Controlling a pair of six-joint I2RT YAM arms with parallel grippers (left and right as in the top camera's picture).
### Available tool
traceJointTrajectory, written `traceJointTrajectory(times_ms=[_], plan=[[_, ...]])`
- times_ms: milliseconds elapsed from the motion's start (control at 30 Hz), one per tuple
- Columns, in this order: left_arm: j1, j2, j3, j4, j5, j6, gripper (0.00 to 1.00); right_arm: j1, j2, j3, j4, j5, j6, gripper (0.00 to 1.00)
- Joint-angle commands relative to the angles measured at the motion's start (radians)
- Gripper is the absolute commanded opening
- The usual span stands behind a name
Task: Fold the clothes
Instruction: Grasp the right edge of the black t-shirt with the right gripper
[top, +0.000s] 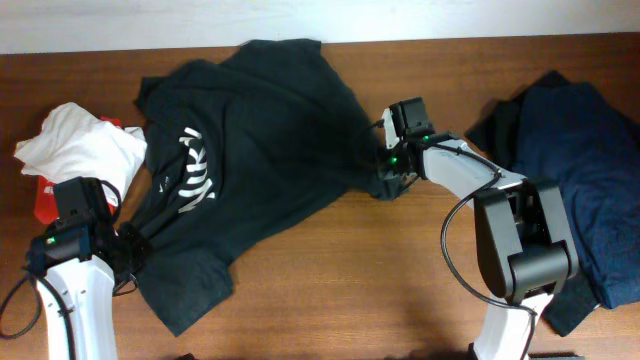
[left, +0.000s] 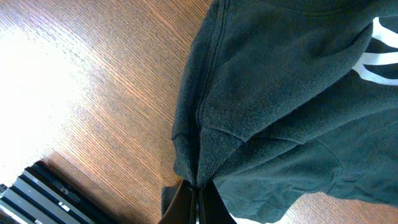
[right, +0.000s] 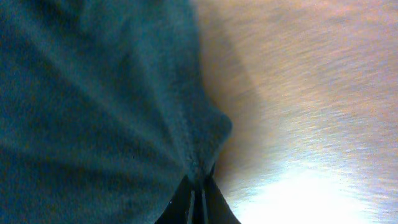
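Pincers, two: left pincer (top: 128, 243) clenched on a seamed edge of the T-shirt (top: 270, 120), right pincer (top: 386, 186) clenched on the opposite edge, cloth gathered into pleats at both tips. One black T-shirt, spread over the middle of the tabletop (top: 380, 280) between the arms, white letters (top: 196, 170) face up. One white garment (top: 80, 145), crumpled at far left, just beside the T-shirt; one red piece (top: 44, 197), mostly hidden beneath it. One navy garment (top: 585, 170), heaped at right, partly covered by the right arm, darker cloth (top: 497, 122) showing at its near corner; whether a separate piece, unclear. Right wrist view blurred. Soft knit, ribbed stitched seam; wood-grain tabletop.
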Motion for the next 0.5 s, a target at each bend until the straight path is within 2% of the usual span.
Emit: traceJointTrajectory(times_ms=[0,33,67,100,233,367,467], plan=[[0.008,-0.006,0.006,-0.002,-0.019,0.016,0.0,-0.08,0.011,0.14,0.006,0.126,0.024,0.04],[0.008,-0.006,0.006,-0.002,-0.019,0.016,0.01,-0.1,0.011,0.179,0.001,0.126,0.024,0.2],[0.008,-0.006,0.006,-0.001,-0.019,0.016,0.0,-0.11,0.011,0.198,-0.007,0.118,0.024,0.56],[0.008,-0.006,0.006,-0.001,-0.019,0.016,0.0,-0.117,0.011,0.218,-0.027,0.111,0.024,0.96],[0.008,-0.006,0.006,0.003,-0.019,0.016,0.0,-0.122,0.008,0.259,-0.217,0.099,0.026,0.99],[0.008,-0.006,0.006,0.006,-0.019,0.016,0.0,-0.124,0.006,0.254,-0.463,0.008,0.162,0.99],[0.008,-0.006,0.006,0.012,-0.019,0.016,0.0,-0.122,0.006,0.227,-0.503,-0.015,0.269,0.99]])
